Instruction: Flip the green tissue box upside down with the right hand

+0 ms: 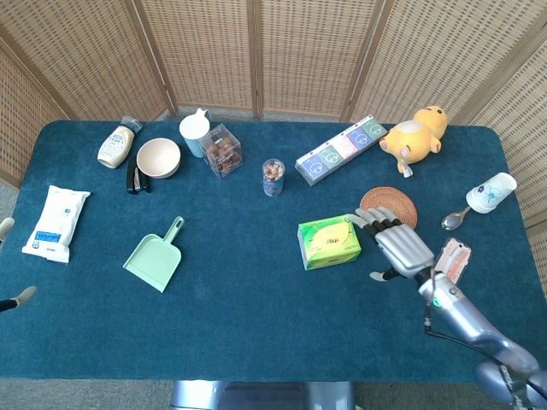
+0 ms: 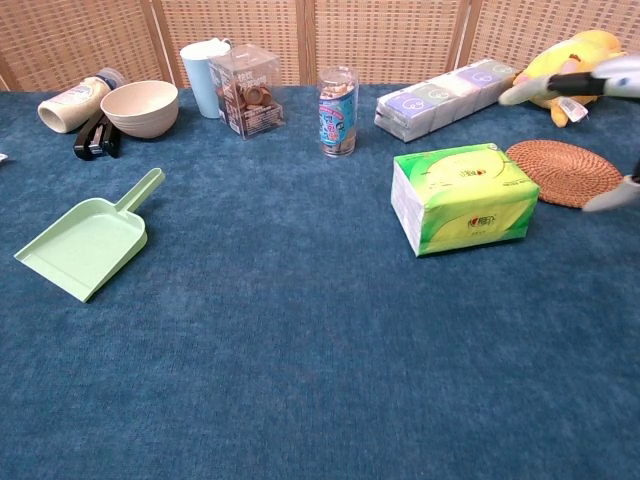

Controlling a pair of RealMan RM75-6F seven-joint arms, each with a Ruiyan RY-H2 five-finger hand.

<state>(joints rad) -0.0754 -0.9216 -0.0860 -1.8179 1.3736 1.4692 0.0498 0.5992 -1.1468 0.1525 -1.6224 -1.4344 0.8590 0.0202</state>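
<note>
The green tissue box [image 1: 329,242] [image 2: 464,197] lies flat on the blue table, right of centre, its printed top facing up. My right hand [image 1: 397,243] hovers just right of the box with its fingers spread and nothing in them. Its fingertips [image 1: 363,219] reach the box's far right corner; I cannot tell whether they touch it. In the chest view only a finger [image 2: 560,88] and the thumb tip [image 2: 610,197] show at the right edge. Two fingertips of my left hand [image 1: 24,295] peek in at the left edge, far apart.
A woven coaster [image 1: 389,202] [image 2: 565,172] lies right behind the hand. A pink packet [image 1: 453,258], a spoon [image 1: 453,221] and a paper cup [image 1: 491,192] lie further right. A yellow plush [image 1: 414,135], a row of tissue packs [image 1: 340,149], a jar [image 1: 273,177] and a green dustpan [image 1: 154,256] lie elsewhere.
</note>
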